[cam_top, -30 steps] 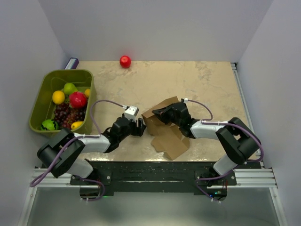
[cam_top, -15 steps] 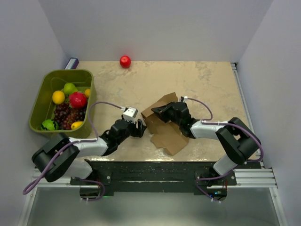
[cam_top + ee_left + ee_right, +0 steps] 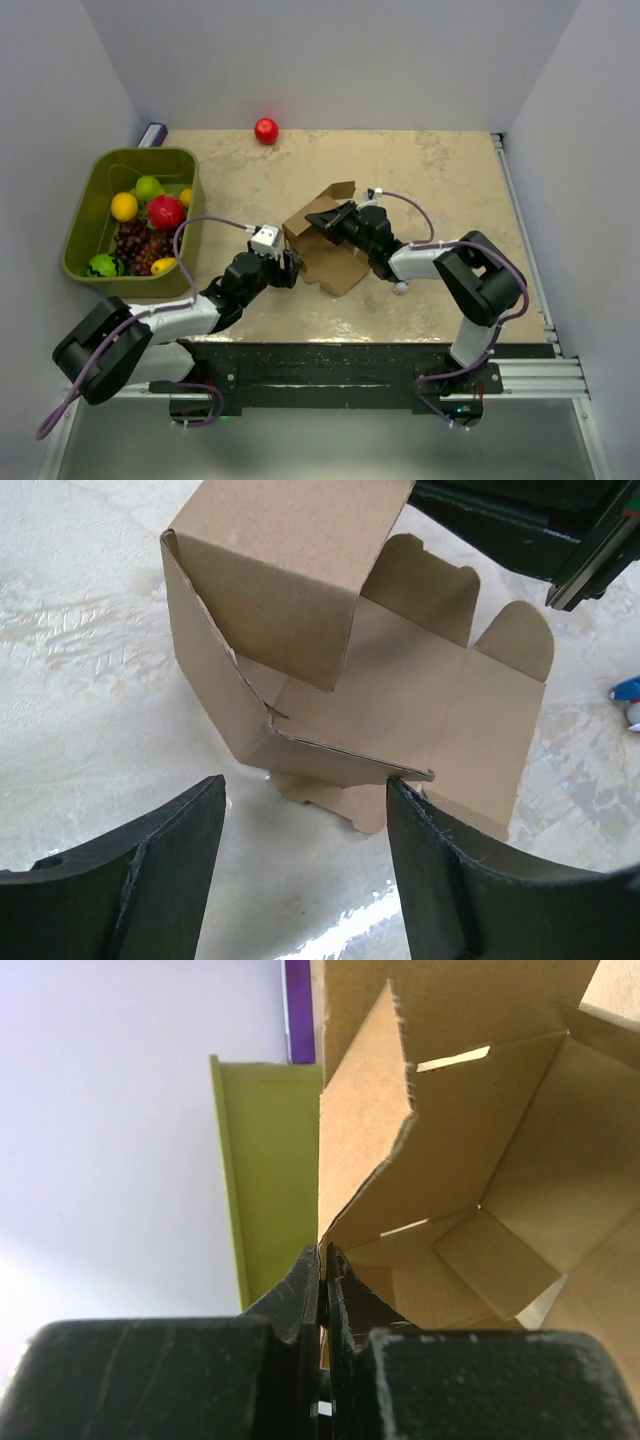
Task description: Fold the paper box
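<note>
At the left edge of the desk [image 3: 450, 180], a green bin [image 3: 140, 153] is recorded, loaded with mixed fruit. A red ball-like item [image 3: 266, 130] is noted at the far edge, well apart from everything else. Right of the bin, the left tool [image 3: 288, 266] is held low over the desk with its fingers [image 3: 170, 860] spread wide; nothing is gripped. The paper box [image 3: 325, 250] is found near the desk's middle, between the two arms, just ahead of those spread fingers. It is partly formed: one corner is raised with a panel folded over it, while other flaps lie flat on the desk. Contact between the left fingers and the cardboard cannot be confirmed. On the box's far right side, the right tool [image 3: 318, 221] is seen closed tight, with a thin cardboard edge of the box pinched between its jaws
</note>
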`<state>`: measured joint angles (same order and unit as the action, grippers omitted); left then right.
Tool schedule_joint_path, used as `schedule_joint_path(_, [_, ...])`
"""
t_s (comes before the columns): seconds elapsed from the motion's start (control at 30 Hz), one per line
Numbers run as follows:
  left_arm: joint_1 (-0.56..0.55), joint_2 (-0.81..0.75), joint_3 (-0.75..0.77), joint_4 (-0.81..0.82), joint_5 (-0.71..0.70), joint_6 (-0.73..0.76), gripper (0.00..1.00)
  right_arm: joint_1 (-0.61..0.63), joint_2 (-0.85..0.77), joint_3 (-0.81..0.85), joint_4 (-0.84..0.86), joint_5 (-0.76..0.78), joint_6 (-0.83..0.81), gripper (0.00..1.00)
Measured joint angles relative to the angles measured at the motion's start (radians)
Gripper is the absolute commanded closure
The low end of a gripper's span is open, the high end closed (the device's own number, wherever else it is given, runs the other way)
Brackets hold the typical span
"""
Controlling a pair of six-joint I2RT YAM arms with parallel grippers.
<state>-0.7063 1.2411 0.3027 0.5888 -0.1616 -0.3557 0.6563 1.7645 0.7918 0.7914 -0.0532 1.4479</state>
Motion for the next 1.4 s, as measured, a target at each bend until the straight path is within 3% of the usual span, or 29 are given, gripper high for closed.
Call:
schedule_joint_path(0.5, [0.035,-0.026,-0.045,0.017,0.032,-0.003,0.29,0.0,0.126,-0.002,0.225,-0.123,-0.07,1.0])
schedule_joint_path(1.4, [0.03,-0.026,-0.072,0.054,0.07,-0.055,0.22,0.0,0.114,-0.048,0.24,-0.13,-0.163,1.0])
